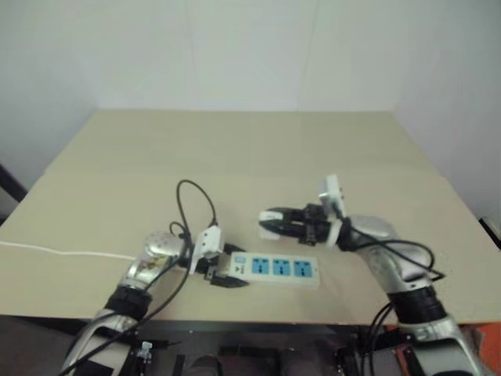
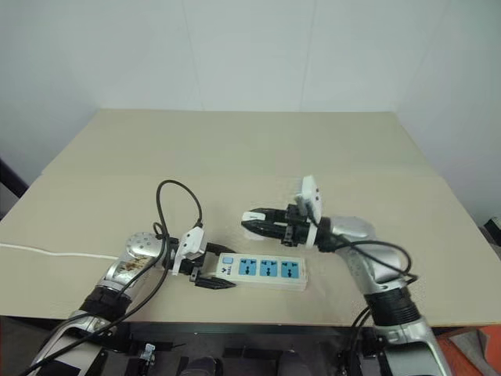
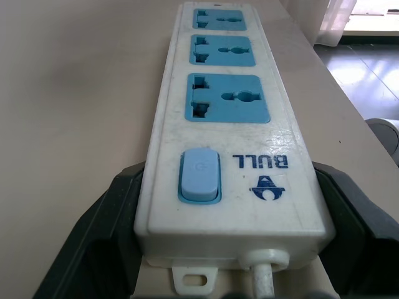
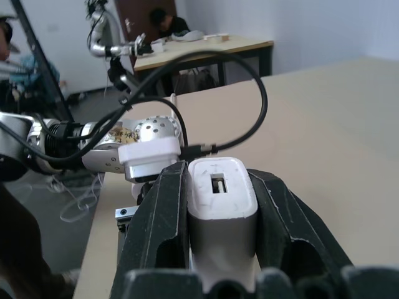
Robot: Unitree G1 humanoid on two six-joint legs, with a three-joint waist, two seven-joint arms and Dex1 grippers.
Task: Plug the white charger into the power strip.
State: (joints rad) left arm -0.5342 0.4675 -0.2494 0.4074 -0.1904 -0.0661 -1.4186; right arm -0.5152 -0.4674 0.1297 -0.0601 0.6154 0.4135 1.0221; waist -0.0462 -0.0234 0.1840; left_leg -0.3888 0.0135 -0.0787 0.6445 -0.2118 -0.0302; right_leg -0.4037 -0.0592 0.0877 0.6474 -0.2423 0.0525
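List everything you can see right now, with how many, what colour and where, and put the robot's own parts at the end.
power strip: one, white with three blue socket faces and a blue switch, lying flat near the table's front edge, its switch end between the left gripper's fingers
white charger: one, white, clamped between the right gripper's fingers above the table
thin cord: one, white, running along the table's left side
table: one, beige, under everything
background desk: one, light top, far behind in the right wrist view
left gripper: one, black fingers, around the strip's switch end
right gripper: one, black fingers, shut on the charger
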